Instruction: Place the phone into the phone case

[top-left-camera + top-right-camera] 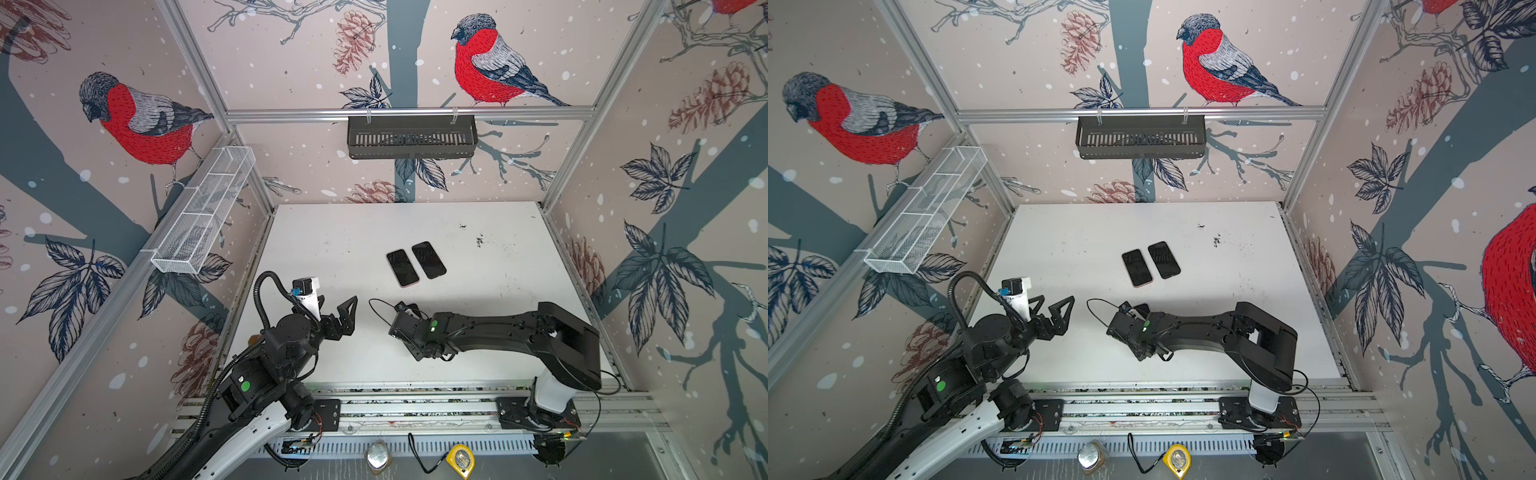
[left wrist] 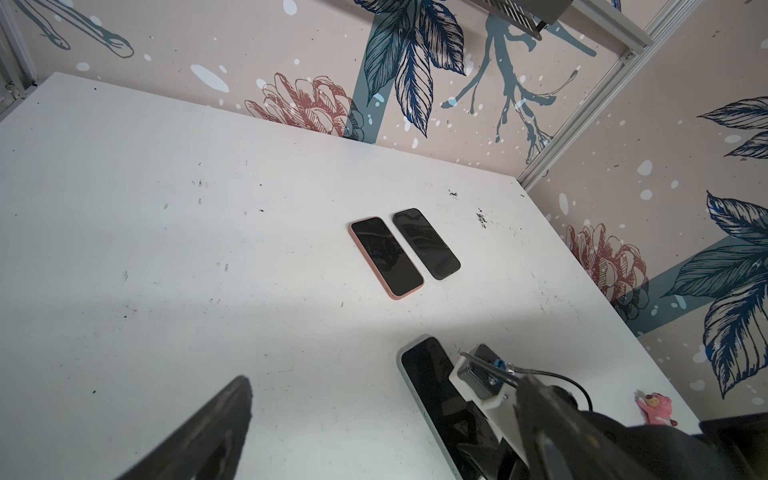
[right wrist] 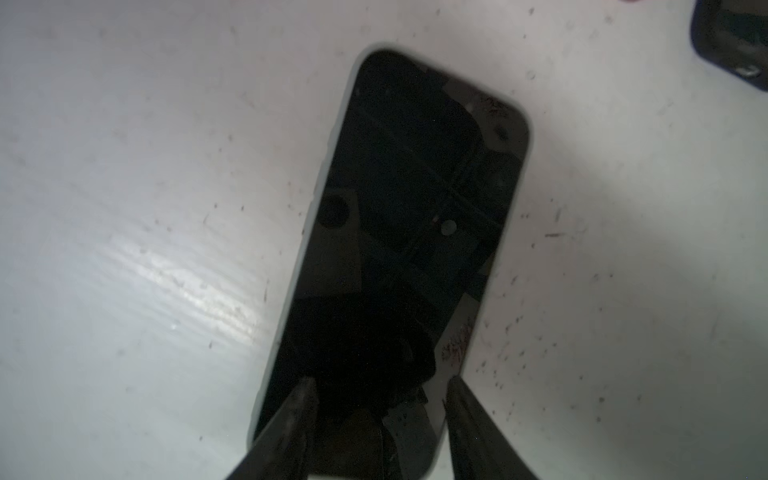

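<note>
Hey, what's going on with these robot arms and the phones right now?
The right gripper is down over the near end of a phone with a pale rim, which lies flat on the white table. Its jaws are apart and its tips are at the screen. The left gripper hangs open and empty beside it. Further back, a pink-rimmed phone and a dark phone lie side by side, untouched.
</note>
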Available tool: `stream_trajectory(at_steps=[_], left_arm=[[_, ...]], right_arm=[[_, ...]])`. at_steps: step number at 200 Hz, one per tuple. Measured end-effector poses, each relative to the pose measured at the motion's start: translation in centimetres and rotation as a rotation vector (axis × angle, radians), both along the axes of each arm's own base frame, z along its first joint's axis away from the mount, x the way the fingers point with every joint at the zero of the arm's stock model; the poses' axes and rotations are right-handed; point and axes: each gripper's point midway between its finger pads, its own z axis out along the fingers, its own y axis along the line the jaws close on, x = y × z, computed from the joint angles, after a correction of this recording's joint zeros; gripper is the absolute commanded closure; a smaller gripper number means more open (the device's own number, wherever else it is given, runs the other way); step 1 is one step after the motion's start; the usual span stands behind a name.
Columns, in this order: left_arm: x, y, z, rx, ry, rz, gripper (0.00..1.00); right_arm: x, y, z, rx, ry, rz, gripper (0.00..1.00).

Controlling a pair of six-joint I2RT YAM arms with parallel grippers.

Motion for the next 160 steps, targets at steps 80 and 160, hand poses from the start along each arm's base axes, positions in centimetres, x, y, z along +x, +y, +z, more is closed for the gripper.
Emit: stream_trajectory(at_steps=[80, 160], left_arm=[[0.0, 0.1, 0.1, -0.003, -0.004, 0.001, 0.02], [-0.1, 0.1, 0.1, -0.009, -0.01, 0.001, 0.02]], right_arm=[[5.3, 2.9, 0.1, 0.095, -0.01, -0.065, 0.48], [4.5, 2.2, 2.4, 0.054, -0.014, -0.034, 0.31]])
